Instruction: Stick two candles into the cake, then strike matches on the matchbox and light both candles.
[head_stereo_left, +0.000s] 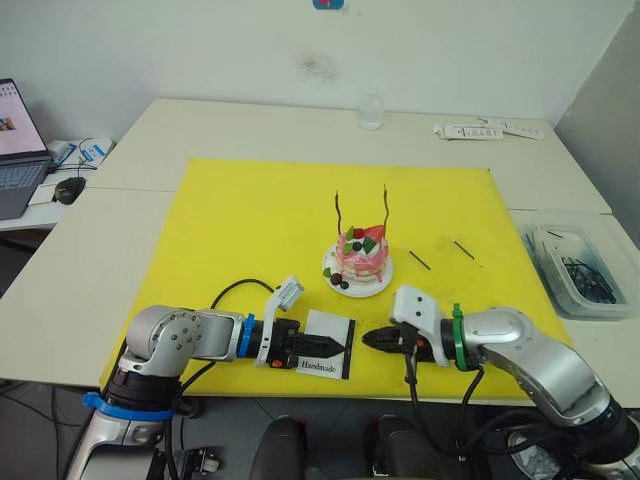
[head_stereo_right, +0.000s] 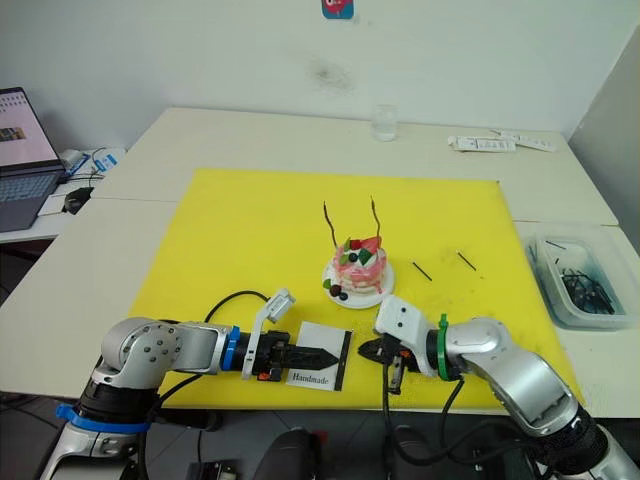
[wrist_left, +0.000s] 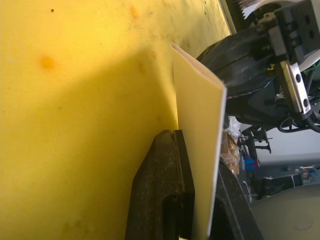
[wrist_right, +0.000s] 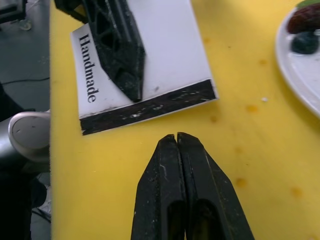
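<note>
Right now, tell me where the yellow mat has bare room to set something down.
Free: the yellow mat left of the cake, up to its far edge. Crowded: the near edge, with the matchbox and both grippers; two matches lie right of the cake.

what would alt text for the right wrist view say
The right end effector, fingers shut, points at the black strip of the white "Handmade" matchbox on the yellow mat. The left end effector grips the box; the cake's plate edges in.

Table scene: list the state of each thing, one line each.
candles: both standing in the cake, unlit
cake: upright on its plate
matchbox: clamped by left gripper
right gripper: fingers shut, no match seen
matches: two lying loose on the yellow mat
</note>
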